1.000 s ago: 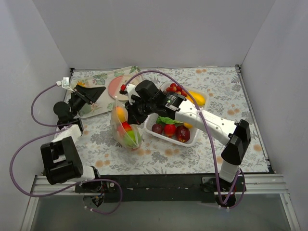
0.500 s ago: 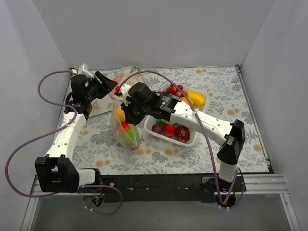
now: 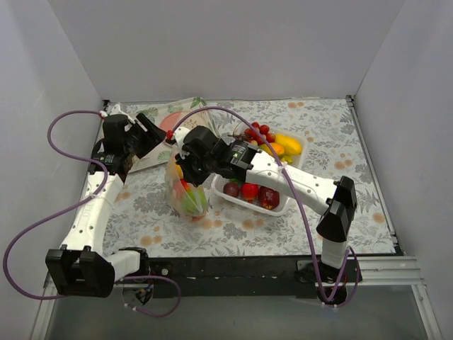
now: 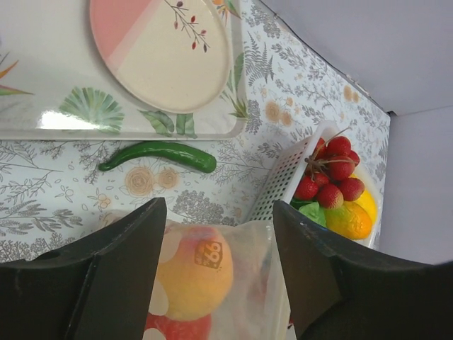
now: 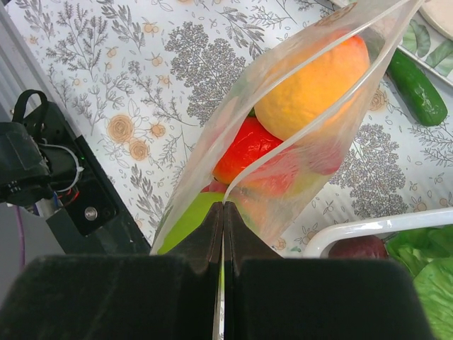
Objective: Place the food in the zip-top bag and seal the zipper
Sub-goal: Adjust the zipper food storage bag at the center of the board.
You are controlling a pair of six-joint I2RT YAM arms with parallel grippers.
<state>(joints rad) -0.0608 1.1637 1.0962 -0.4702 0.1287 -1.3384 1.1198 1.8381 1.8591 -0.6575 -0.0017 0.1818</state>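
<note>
Zip-top bag (image 3: 185,190) stood part-filled on table (image 3: 336,145), left of centre; right end effector (image 5: 221,212) pinched its zipper (image 5: 311,117) edge, left end effector (image 4: 216,209) gaped above. Sealing step, likely; next: left end effector grips bag's top edge.

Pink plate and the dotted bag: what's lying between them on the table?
A long green chili lies on the flowered cloth between the plate and the bag, touching neither; the left wrist view shows it.
</note>
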